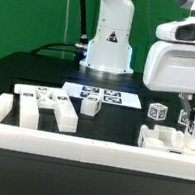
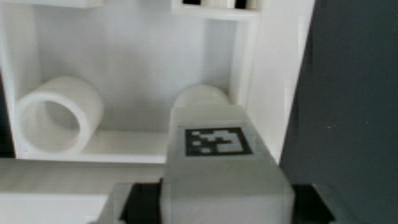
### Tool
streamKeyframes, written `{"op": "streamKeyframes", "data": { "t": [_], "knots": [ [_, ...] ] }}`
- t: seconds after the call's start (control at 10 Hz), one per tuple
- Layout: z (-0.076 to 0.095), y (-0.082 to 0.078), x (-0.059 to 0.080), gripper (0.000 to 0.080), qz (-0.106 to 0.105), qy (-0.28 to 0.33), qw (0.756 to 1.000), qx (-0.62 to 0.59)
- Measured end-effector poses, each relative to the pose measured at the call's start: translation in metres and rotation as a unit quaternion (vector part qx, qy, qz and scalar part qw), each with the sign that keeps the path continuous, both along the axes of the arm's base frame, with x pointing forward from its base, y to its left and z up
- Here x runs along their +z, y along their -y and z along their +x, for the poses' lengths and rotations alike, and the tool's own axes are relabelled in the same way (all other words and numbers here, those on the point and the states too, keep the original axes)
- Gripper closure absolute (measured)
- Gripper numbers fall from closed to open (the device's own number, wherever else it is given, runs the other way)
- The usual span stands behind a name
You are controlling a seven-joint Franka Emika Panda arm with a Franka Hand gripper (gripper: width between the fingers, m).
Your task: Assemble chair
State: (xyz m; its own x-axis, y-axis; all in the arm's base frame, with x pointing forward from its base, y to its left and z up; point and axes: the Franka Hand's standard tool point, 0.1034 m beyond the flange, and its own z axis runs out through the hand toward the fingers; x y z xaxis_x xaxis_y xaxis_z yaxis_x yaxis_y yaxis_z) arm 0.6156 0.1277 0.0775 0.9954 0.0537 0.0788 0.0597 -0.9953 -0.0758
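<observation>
**A:** Two grey fingers (image 2: pixel 139 203) show in the wrist view. What sits between them?

**B:** A tagged bar (image 2: pixel 217 150). It is matte white and blocky, rounded at its far end, with one black-and-white square fiducial tag on its upper face. The end effector (image 2: pixel 217 198) is closed on it, one finger pressed to each long side.

**A:** And next to it?

**B:** A white ring-shaped piece (image 2: pixel 63 115) with an oval opening lies just beside the bar, inside a white walled frame (image 2: pixel 267 80). All the surfaces are smooth and dull. The black desk (image 2: pixel 356 100) shows past the wall.

**A:** Now the exterior view, nearest first.

**B:** A long, plain white border rail (image 1: pixel 88 150) runs across the bottom of the frame. Behind it, at the exterior view's left, lies a heap of chair parts (image 1: pixel 44 106): square-edged bars and blocks, some with tags. At the lower right the end effector reaches down into another white group (image 1: pixel 160 138), and a small tagged cube (image 1: pixel 158 112) stands just beside it.

**A:** Farther back?

**B:** A small tagged block (image 1: pixel 90 105) sits at centre, right at the edge of the marker board (image 1: pixel 106 93), which is thin and flat and carries several tags. Behind that is the glossy white robot base (image 1: pixel 108 47) with a triangular sticker (image 1: pixel 112 34). Any writing on it is too small to read. A green backdrop (image 1: pixel 27 14) closes the scene.
</observation>
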Motion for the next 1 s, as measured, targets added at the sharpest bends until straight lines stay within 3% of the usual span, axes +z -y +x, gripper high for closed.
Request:
{"op": "streamKeyframes", "data": {
  "t": [0.4, 1.0],
  "knots": [
    [-0.0016, -0.0003, -0.0008, 0.0508, 0.021, -0.014, 0.967, -0.254],
    [-0.0013, -0.0026, -0.0018, 0.0508, 0.041, -0.041, 0.846, -0.529]
  ]
}}
